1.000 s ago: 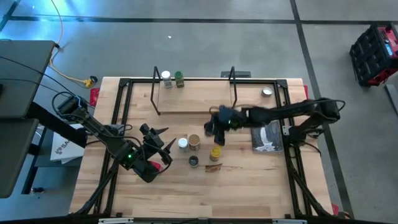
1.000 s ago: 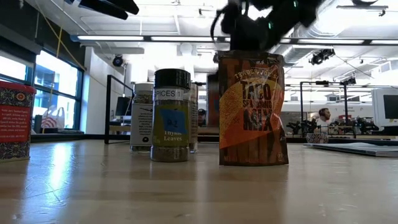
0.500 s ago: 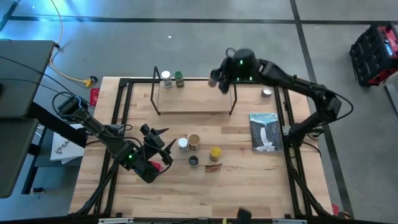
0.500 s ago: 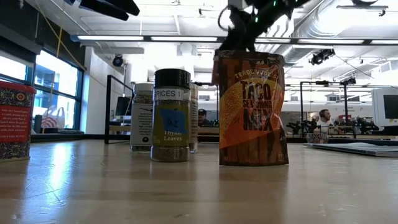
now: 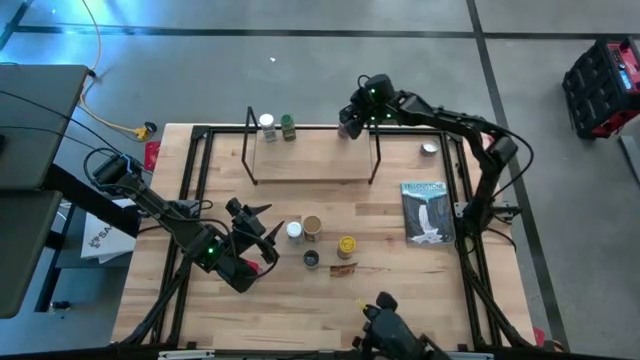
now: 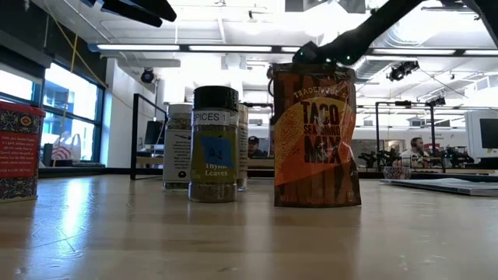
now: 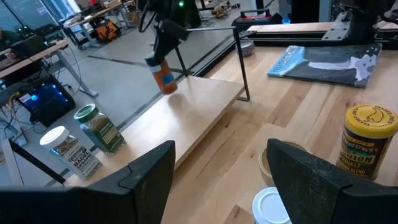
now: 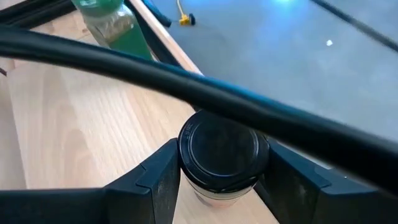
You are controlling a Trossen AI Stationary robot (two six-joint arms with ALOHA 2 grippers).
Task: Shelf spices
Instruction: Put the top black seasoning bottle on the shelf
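While the right hand (image 5: 349,124) grips a dark-lidded jar (image 8: 222,152) with an orange label at the upper middle of the overhead frame, its fingers (image 8: 155,180) press against both sides of the jar, which hangs just above the far right end of the shelf (image 5: 310,155), close to the black wire upright (image 5: 376,145). Seen from the left wrist, that jar (image 7: 164,78) is tilted and off the board. A white-lidded jar (image 5: 268,125) and a green-lidded jar (image 5: 288,125) stand side by side at the shelf's upper left corner. Toward the lower left of the overhead frame, the left hand (image 5: 258,228) hovers over the bench (image 5: 400,290) with its fingers (image 7: 152,174) spread wide and nothing between them. Just to its right stand a white-capped jar (image 5: 294,231) and a tan jar (image 5: 312,228); a yellow jar (image 5: 346,246), a small dark jar (image 5: 311,259) and a brown packet (image 5: 343,267) sit near them, lower in the frame. A red box (image 6: 17,152) stands at the left edge of the low view. A waterfall-cover book (image 5: 427,211) lies at the right of the bench, and a small silver tin (image 5: 429,148) sits above it.
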